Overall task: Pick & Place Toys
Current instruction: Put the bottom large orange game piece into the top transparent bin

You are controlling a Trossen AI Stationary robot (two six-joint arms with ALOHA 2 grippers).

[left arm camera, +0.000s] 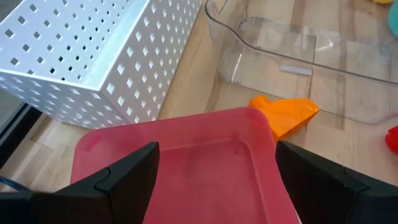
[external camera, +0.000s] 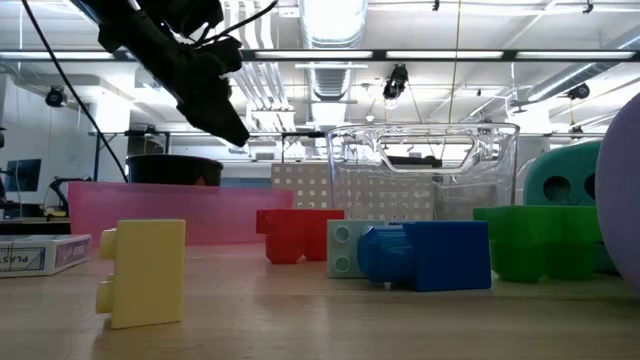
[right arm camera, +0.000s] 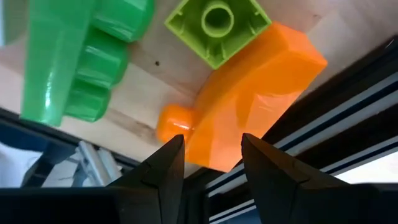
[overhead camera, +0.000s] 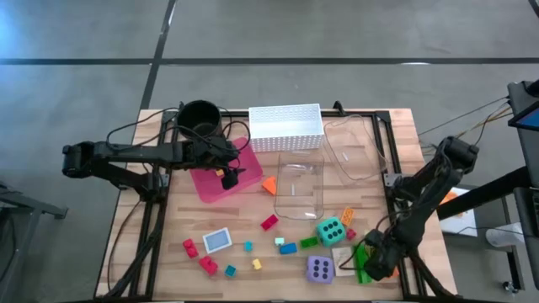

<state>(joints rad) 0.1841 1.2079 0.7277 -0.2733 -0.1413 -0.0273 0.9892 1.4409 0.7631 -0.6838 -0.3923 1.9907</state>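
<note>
The left gripper (overhead camera: pixel 229 175) hangs above the translucent pink plastic tray (overhead camera: pixel 206 183), its two dark fingers (left arm camera: pixel 127 176) spread wide with nothing between them; the left wrist view looks down past them into the tray's bare floor. Just beyond the tray's corner an orange plastic piece (left arm camera: pixel 287 114) lies on the wooden table (overhead camera: pixel 168 227), beside a clear plastic bin (left arm camera: pixel 298 68). A white perforated basket (overhead camera: pixel 286 126) stands behind the tray, next to a black round pot (overhead camera: pixel 199 118).

The right gripper (overhead camera: pixel 376 259) is low at the table's near right corner. Its fingers (right arm camera: pixel 163 167) stand partly apart around the stub of an orange curved plastic block (right arm camera: pixel 249 106); whether they actually pinch it cannot be told. A lime green square brick (right arm camera: pixel 217 25) and a darker green toothed block (right arm camera: pixel 74 56) lie touching or just beside that orange block.

The remaining toys are scattered over the near half of the table: a teal dotted die (overhead camera: pixel 330 230), a purple dotted die (overhead camera: pixel 319 269), a small flat card (overhead camera: pixel 217 241), red bricks (overhead camera: pixel 207 266), and a blue brick (external camera: pixel 435 255) near a yellow one (external camera: pixel 148 270).
</note>
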